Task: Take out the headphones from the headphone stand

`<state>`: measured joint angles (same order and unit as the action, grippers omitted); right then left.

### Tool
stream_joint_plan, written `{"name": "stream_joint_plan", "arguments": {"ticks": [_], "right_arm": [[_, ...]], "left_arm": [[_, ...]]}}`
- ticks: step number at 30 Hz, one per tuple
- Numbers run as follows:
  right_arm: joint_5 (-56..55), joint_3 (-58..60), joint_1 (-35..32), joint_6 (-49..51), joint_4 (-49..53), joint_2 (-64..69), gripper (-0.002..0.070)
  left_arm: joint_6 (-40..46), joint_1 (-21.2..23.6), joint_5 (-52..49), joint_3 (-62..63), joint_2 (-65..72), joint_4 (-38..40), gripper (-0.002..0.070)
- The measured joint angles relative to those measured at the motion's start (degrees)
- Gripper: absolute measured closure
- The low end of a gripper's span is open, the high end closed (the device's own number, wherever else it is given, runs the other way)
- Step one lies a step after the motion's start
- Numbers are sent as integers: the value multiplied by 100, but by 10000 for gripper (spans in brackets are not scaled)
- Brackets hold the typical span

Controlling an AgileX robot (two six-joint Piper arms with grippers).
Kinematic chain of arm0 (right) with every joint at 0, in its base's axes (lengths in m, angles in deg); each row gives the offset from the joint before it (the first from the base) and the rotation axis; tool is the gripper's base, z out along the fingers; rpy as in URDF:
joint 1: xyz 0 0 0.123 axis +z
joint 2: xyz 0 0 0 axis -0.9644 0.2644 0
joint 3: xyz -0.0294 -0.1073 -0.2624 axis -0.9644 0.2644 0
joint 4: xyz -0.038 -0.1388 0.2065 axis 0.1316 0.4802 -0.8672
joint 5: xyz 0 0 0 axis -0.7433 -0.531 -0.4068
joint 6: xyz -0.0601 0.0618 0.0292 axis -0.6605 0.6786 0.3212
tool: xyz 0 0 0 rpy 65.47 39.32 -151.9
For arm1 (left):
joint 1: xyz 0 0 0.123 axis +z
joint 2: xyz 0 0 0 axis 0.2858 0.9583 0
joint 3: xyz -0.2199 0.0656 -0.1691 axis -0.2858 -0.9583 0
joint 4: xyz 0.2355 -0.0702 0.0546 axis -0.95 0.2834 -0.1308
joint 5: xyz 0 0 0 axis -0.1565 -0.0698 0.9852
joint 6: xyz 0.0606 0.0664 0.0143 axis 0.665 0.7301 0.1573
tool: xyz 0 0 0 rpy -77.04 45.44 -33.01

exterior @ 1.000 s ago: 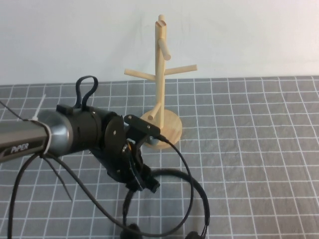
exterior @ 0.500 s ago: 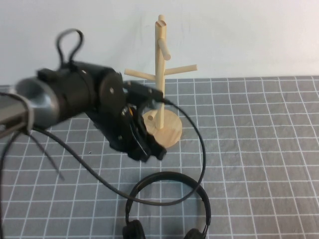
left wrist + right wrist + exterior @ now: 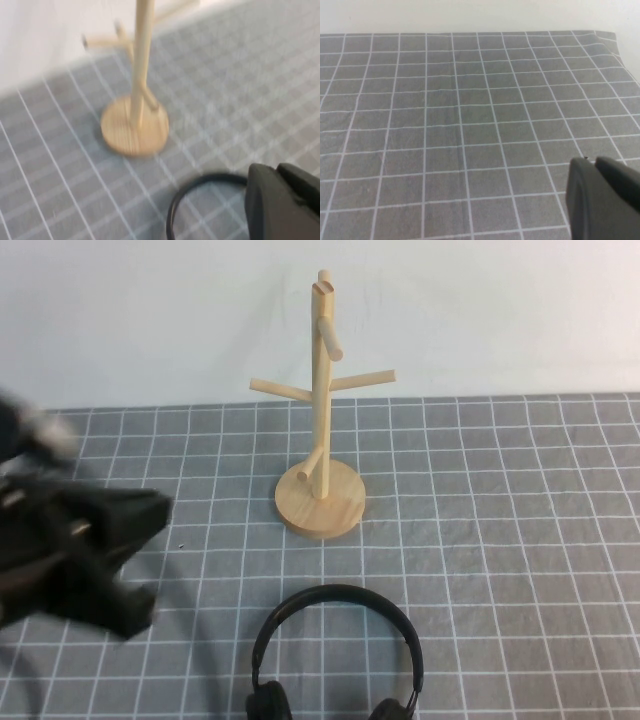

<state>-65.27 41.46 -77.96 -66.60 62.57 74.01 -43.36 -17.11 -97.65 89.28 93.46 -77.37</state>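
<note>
Headphones [image 3: 335,655] lie flat on the gridded counter [image 3: 520,540], near the wooden headphone stand [image 3: 321,410]. Left gripper [image 3: 120,560], at the counter's left, is closed, holding nothing. Right gripper [image 3: 602,195] hovers, closed, above bare counter.

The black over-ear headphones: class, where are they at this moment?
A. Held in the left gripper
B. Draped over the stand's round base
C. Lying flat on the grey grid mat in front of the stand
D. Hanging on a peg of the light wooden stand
C: the black over-ear headphones lie on the grey grid mat, apart from the light wooden tree-shaped stand, whose pegs are bare.
</note>
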Motion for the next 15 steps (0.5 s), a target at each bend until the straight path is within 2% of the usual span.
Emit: {"name": "stream_joint_plan", "arguments": {"ticks": [7, 15], "right_arm": [[0, 0, 0, 0, 0, 0, 685], [0, 0, 0, 0, 0, 0, 685]], "left_arm": [[-37, 0, 71, -733, -1766, -26, 677], [-37, 0, -1488, -788, -2107, -241, 678]]}}
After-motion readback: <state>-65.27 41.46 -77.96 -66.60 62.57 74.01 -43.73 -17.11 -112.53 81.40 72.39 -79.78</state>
